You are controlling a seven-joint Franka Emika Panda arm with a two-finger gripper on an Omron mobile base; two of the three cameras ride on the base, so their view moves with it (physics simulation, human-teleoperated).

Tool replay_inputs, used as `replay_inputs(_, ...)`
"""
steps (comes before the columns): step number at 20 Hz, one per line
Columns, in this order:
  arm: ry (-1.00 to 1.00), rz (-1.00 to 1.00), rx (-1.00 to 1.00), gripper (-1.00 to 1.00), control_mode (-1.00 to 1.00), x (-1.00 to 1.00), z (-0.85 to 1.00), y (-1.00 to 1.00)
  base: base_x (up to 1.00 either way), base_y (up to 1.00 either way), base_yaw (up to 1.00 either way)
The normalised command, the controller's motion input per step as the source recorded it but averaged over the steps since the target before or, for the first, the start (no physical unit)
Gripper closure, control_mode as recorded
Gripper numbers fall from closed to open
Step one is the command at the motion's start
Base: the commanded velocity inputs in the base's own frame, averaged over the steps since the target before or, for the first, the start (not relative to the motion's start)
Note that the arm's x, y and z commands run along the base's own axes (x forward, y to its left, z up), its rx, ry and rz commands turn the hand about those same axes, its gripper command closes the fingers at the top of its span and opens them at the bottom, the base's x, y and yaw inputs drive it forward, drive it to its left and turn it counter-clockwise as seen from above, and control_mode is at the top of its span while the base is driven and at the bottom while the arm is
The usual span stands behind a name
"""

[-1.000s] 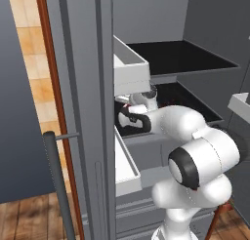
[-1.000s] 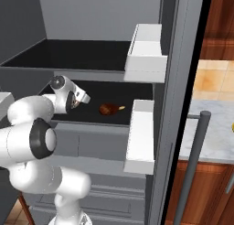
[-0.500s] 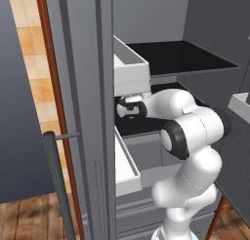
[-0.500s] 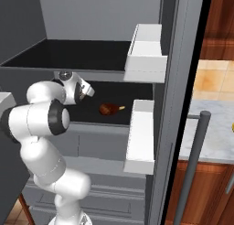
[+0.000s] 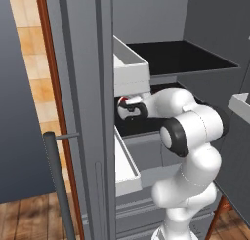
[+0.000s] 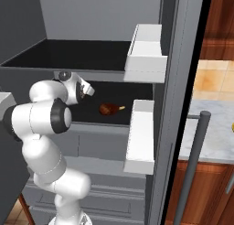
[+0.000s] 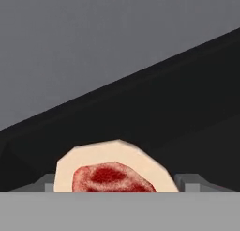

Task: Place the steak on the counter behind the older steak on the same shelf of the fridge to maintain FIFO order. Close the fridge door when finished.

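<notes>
Now my tool (image 7: 115, 188) grips the steak (image 7: 112, 171), red face toward the camera, over the black shelf (image 7: 187, 117).

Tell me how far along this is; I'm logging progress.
Done: the steak is off the counter, held in the claw inside the fridge. In hand: carrying it over the shelf. Left: setting it behind the older steak, then closing the door.

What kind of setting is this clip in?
A rendered home kitchen, seen at an open fridge: black shelf with an older steak on it, white door bins, and a marbled counter over wooden cabinets beside it.
</notes>
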Motion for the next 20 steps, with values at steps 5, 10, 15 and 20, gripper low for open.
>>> replay_inputs(5,-0.18,0.0,0.0,-1.0,-1.0,0.0,-0.3,0.1,0.0,0.0,0.0)
replay_inputs(10,-0.2,0.0,0.0,-1.0,-1.0,0.01,-0.16,0.26,0.0,0.0,0.0)
replay_inputs(15,-0.07,0.0,0.0,-1.0,-1.0,-0.01,0.07,0.25,0.0,0.0,0.0)
replay_inputs(20,0.0,0.0,0.0,-1.0,-1.0,-0.51,0.22,0.15,0.0,0.0,0.0)
